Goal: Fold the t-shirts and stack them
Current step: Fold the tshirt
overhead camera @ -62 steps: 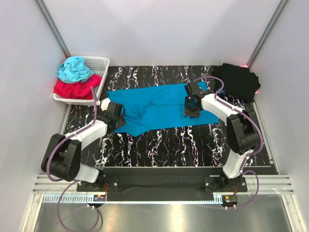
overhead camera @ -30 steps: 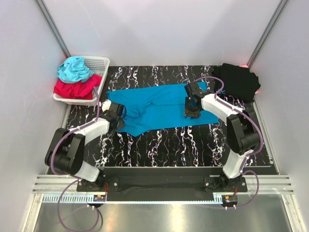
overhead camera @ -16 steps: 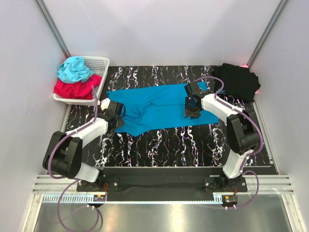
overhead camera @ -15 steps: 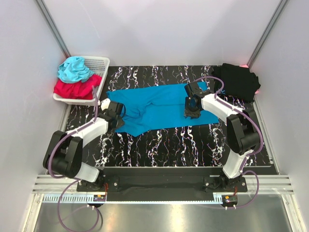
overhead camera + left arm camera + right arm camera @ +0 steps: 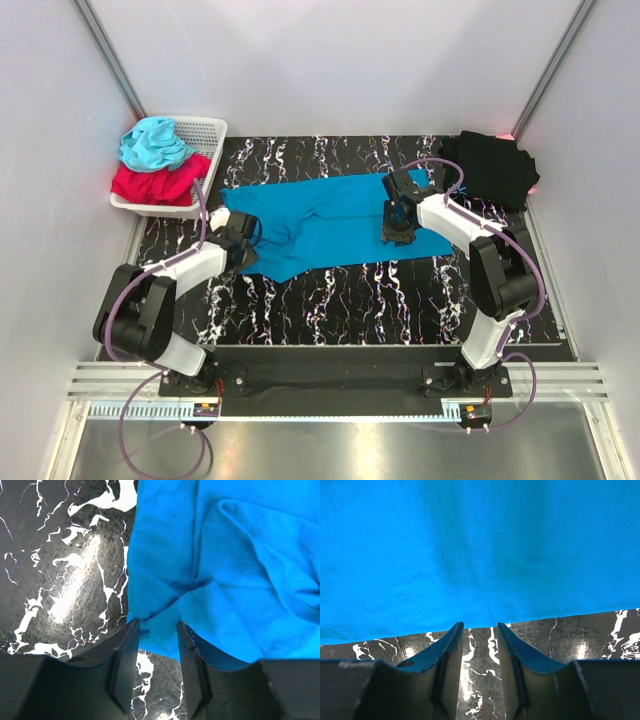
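Left gripper (image 5: 157, 624) sits low at the left end of the blue t-shirt (image 5: 330, 225), its jaws partly apart with a puckered corner of the hem lying between the tips. We cannot tell from the wrist view whether the pads actually press the cloth. Right gripper (image 5: 480, 626) is likewise parted and grips nothing; its tips hang over bare marble just short of a straight edge of the same shirt.

We see the shirt spread across the middle of the table (image 5: 350, 290), its left part rumpled into folds, its right part smooth. Bare marbled surface runs along its near side, between the cloth and the arm bases. The black t-shirt (image 5: 492, 165) lies folded in the far right corner, close beside the blue one. At the far left a white basket (image 5: 205, 130) holds a turquoise cloth (image 5: 152, 142) and a red cloth (image 5: 155, 185). Pale walls close in the table on three sides.
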`<state>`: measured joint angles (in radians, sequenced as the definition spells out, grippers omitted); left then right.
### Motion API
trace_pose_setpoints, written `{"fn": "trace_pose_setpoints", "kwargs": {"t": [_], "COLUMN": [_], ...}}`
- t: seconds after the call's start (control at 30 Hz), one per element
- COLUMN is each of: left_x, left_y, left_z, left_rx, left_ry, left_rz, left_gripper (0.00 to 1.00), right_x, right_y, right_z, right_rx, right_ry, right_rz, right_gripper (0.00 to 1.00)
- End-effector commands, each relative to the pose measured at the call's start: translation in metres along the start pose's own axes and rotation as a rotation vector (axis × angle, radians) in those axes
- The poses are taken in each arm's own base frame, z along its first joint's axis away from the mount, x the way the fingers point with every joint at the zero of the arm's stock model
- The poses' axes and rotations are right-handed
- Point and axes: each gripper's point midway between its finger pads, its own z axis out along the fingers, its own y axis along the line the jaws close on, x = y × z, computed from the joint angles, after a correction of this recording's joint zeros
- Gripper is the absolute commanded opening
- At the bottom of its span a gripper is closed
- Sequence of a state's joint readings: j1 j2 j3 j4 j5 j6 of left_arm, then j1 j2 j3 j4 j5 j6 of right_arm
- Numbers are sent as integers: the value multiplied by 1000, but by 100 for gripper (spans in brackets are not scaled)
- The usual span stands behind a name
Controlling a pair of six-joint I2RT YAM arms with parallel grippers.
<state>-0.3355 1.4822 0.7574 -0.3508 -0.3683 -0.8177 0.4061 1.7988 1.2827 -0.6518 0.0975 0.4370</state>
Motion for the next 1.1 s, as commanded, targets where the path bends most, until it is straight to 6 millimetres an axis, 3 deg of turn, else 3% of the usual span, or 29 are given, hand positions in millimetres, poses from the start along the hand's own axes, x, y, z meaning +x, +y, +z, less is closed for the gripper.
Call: {"fn": "trace_pose_setpoints", "kwargs": {"t": [0.0,0.07,0.2,0.33,0.47,0.73,0.87,1.07], "left_x": [-17,-16,-14,-16,-18,-26,-29,-26], "left_y": [-6,-8,-13,-15,-15,-13,-16,-16], "left_z": [2,4,7,4,0,-12,-14,-10], "left_rx": [-12,-10,14,26,32,39,49,38], "left_ry": [-50,-43,-35,-40,-43,-67,-72,-62], "left_rz": [-32,-30,-22,-22,-25,-33,-37,-30], "left_gripper": [41,40,24,16,16,33,32,22], "right_x": [-9,-9,-8,-7,-7,-6,-7,-7], "right_y": [1,2,2,2,2,3,3,2], "right_z": [-7,-6,-5,-4,-4,-4,-4,-5], "right_rx": [13,12,14,12,11,10,9,13], "right_ry": [-40,-38,-35,-31,-30,-28,-31,-31], "right_rz": [-22,-24,-23,-23,-21,-22,-20,-24], "right_gripper": [40,40,40,40,40,40,40,40]}}
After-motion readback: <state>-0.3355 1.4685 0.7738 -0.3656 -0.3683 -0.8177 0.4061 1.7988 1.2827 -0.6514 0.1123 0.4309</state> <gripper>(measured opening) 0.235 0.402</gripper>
